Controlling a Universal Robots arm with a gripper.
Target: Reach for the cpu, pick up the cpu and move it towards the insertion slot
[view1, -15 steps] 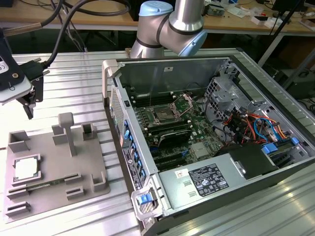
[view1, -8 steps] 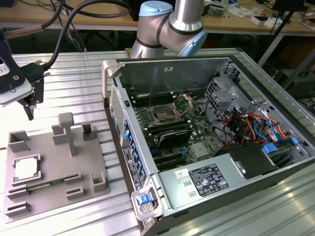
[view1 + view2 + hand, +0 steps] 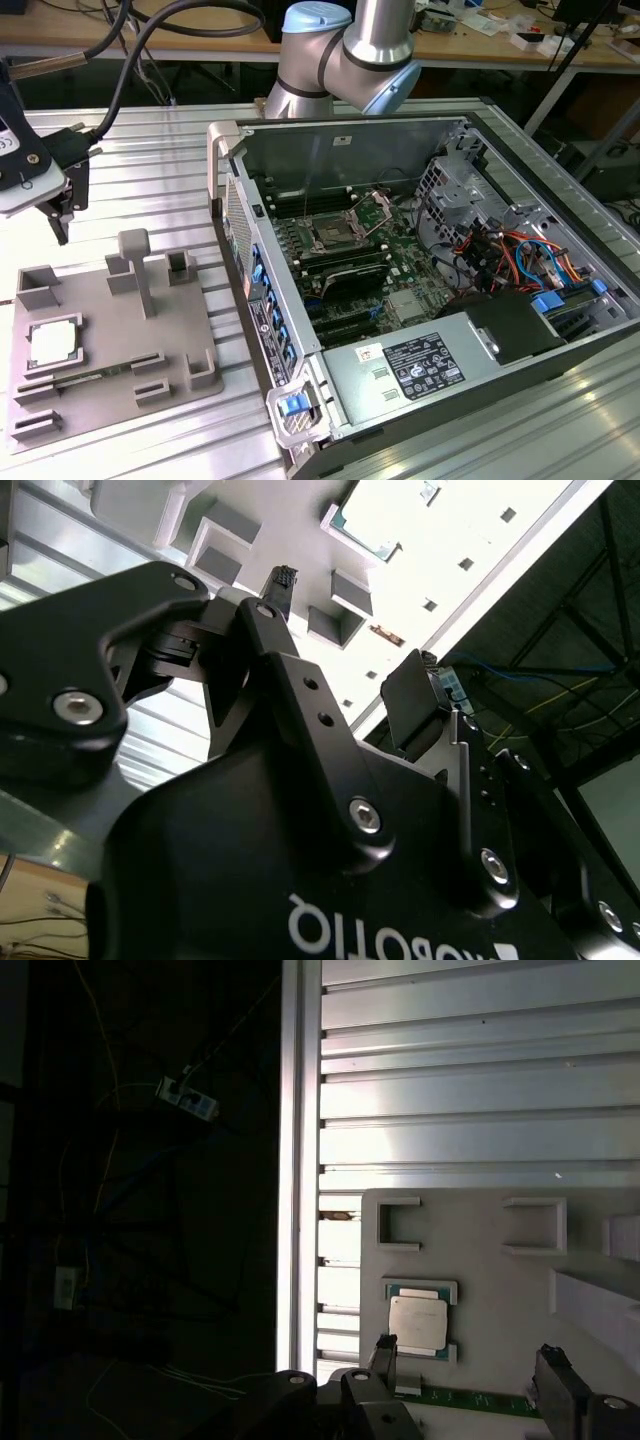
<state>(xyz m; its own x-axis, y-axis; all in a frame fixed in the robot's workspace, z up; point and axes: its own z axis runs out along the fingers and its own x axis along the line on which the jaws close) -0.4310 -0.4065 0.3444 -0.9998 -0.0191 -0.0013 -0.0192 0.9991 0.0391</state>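
The cpu (image 3: 54, 343), a pale silvery square chip, lies flat in a recess of the grey plastic tray (image 3: 110, 330) at the exterior view's left. My gripper (image 3: 67, 207) hangs in the air above the table, behind the tray's far left corner and apart from the chip. In the first wrist view the cpu (image 3: 418, 1322) lies just off one black fingertip (image 3: 383, 1353), and the gripper (image 3: 468, 1370) stands open with nothing in it. The insertion slot (image 3: 335, 236), a dark socket with a shiny frame, sits on the motherboard inside the open computer case.
The open computer case (image 3: 420, 300) fills the exterior view's right, with the arm's base (image 3: 340, 50) behind it. Raised blocks (image 3: 135, 262) stand on the tray, and a green memory strip (image 3: 470, 1400) lies near the chip. The slatted table's edge (image 3: 290, 1160) runs beside the tray.
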